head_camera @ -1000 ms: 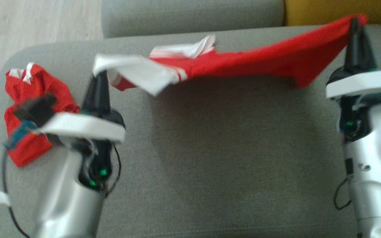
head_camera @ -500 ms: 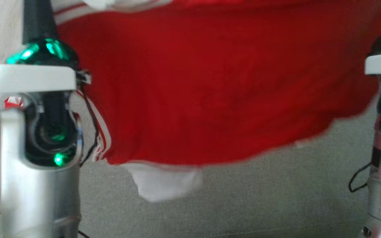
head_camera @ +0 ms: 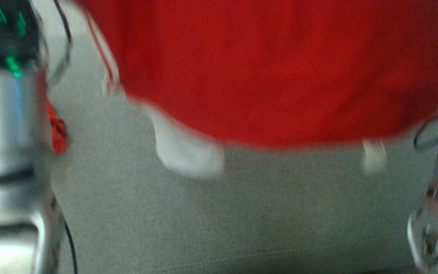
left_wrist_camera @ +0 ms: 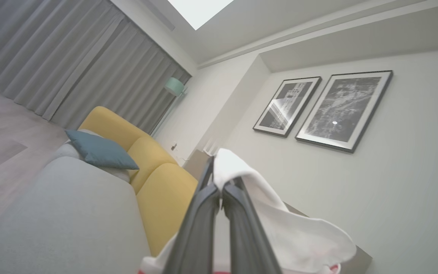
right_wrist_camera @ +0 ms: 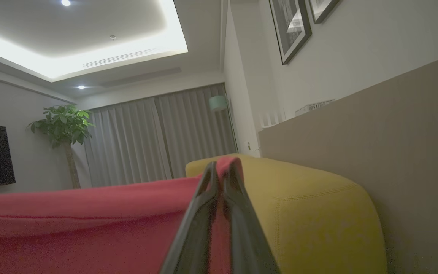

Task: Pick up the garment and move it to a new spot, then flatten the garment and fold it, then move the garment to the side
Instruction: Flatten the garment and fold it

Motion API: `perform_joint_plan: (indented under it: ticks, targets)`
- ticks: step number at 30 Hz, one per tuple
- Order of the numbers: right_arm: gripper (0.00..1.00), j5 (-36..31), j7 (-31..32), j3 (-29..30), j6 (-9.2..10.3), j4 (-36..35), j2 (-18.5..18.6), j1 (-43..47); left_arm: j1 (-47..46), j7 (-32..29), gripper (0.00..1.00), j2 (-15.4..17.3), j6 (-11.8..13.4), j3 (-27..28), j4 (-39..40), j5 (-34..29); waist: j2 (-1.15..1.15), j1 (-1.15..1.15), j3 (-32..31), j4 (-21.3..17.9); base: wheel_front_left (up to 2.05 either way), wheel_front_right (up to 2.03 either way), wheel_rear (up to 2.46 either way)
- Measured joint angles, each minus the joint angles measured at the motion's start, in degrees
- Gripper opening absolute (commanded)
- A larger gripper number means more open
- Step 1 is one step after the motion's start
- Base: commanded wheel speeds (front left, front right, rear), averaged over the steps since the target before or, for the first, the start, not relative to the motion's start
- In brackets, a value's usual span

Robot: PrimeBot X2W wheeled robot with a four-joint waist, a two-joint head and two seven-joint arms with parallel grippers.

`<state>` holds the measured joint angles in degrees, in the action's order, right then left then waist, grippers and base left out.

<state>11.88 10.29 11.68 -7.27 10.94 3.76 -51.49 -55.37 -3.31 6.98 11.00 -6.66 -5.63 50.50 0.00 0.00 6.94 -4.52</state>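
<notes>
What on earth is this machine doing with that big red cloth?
A two-armed robot holds a red garment up in the air, spread between its two hands. The left hand is shut on a white part of it, and the right hand is shut on a red edge. The cloth hangs above the grey sofa, not yet laid flat or folded.
</notes>
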Motion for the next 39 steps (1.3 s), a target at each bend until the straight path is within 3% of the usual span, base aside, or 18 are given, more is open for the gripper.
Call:
perform_joint_plan:
  ticks: [6,8,11,14,20,22,27,32,39]
  targets:
    - [0.0,-1.1,-9.9,0.1,0.0,20.1,1.6,-22.5,-19.8,6.0,0.0,0.3,-4.3,0.0,-17.0,-3.2,0.0,0.0,8.6,0.5,0.0,0.0,0.0]
    - [0.0,-1.1,-15.5,-2.4,-0.02,24.9,4.0,-28.3,-24.8,9.0,0.0,0.2,-5.7,0.4,-21.1,-3.6,0.0,0.01,11.0,1.0,0.0,0.0,0.0]
    - [0.0,-0.7,-21.8,-2.4,-0.02,31.7,6.5,-34.4,-29.0,11.7,0.0,-0.4,-8.3,0.2,-26.1,-3.6,0.0,0.01,13.9,2.1,0.0,0.0,0.0]
    - [0.0,-0.4,-23.8,-2.2,-0.03,37.7,8.1,-36.1,-29.7,13.0,0.0,-1.8,-11.0,-0.6,-30.2,-3.7,0.0,0.01,15.7,3.6,0.0,0.0,0.0]
    - [0.0,2.1,-24.5,-4.2,-0.02,48.1,8.2,-31.2,-24.8,13.9,0.0,-3.2,-15.1,-4.3,-36.9,-4.0,0.0,0.01,18.0,5.9,0.0,0.0,0.0]
    - [0.0,3.7,-24.4,-6.6,-0.02,51.4,8.2,-26.9,-20.2,14.0,0.0,-3.7,-16.6,-6.9,-38.9,-4.4,0.0,0.02,17.7,6.5,0.0,0.0,0.0]
    - [0.0,7.3,-21.6,-11.4,-0.02,57.3,9.3,-15.2,-5.6,14.1,0.0,-4.1,-17.7,-11.9,-43.5,-5.5,0.0,0.0,15.1,6.8,0.0,0.0,0.0]
    - [0.0,10.4,-17.8,-18.8,-0.02,57.3,10.4,-9.4,3.3,14.1,0.0,-3.0,-18.1,-15.5,-44.1,-5.5,0.0,0.0,11.9,6.9,0.0,0.0,0.0]
    - [0.0,18.1,-13.3,-29.2,-0.02,51.4,13.9,0.7,15.7,12.4,0.0,2.3,-18.1,-22.8,-37.6,-4.4,0.0,0.0,6.7,7.1,0.0,0.0,0.0]
